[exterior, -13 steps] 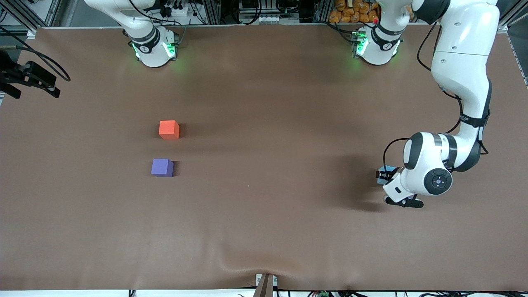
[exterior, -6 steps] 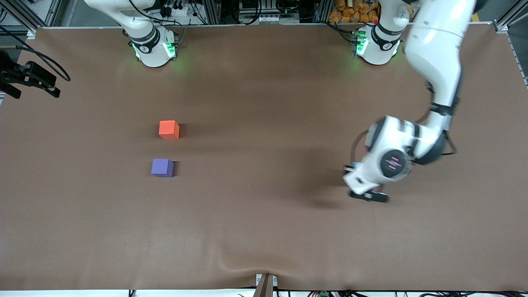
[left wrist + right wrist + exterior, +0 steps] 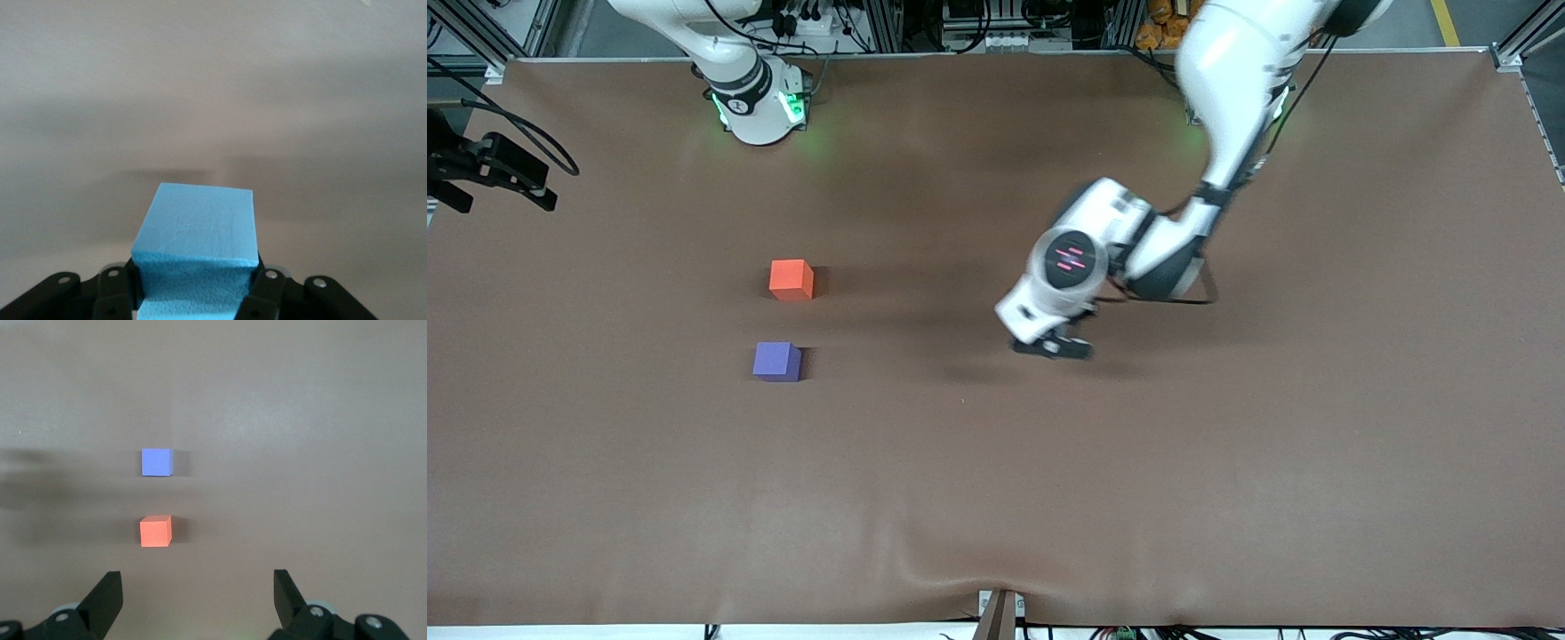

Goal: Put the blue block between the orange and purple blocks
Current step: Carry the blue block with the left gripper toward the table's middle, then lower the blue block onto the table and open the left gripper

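The orange block [image 3: 791, 279] and the purple block [image 3: 776, 362] sit on the brown table toward the right arm's end, with a gap between them; the purple one is nearer the front camera. Both show in the right wrist view, purple [image 3: 157, 462] and orange [image 3: 155, 531]. My left gripper [image 3: 197, 297] is shut on the blue block [image 3: 197, 230] and holds it in the air over the middle of the table. In the front view the left hand [image 3: 1049, 307] hides the block. My right gripper [image 3: 197, 600] is open and empty, high above the two blocks.
The brown cloth [image 3: 996, 498] covers the whole table and has a wrinkle at its front edge [image 3: 960, 582]. The black thing at the right arm's end of the table is my right gripper, held high in the air. The arm bases [image 3: 756, 98] stand along the back edge.
My left arm has carried the blue block from the left arm's end of the table to over the middle, toward the orange and purple blocks. Those two blocks have not moved.
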Robot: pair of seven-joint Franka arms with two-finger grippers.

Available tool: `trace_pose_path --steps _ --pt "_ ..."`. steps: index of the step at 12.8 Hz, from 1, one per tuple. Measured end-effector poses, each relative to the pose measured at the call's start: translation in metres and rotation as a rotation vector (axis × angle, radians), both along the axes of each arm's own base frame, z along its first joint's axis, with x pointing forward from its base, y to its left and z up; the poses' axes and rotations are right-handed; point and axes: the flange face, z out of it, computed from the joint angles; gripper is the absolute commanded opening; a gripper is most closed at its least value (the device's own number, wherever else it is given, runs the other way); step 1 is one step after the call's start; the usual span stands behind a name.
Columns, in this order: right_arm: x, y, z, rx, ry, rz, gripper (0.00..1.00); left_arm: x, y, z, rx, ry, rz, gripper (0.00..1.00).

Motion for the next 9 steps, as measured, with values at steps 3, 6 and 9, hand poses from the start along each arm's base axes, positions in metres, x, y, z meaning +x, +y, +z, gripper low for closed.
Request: trace_pose_path --steps 3,6,9 --pt "0.0 0.0 0.0 0.0 0.001 0.0 1.0 -0.038 -0.058 -0.028 -0.014 -0.014 -0.013 0.12" --pt "0.0 0.0 -0.001 0.0 0.001 0.0 1.0 -0.052 -0.078 -0.04 -0.044 -0.037 -0.032 1.0" --pt "0.001 0.0 -0.001 0.0 0.003 0.0 1.0 -0.059 -0.083 -0.053 -0.034 -0.045 -0.044 1.0"
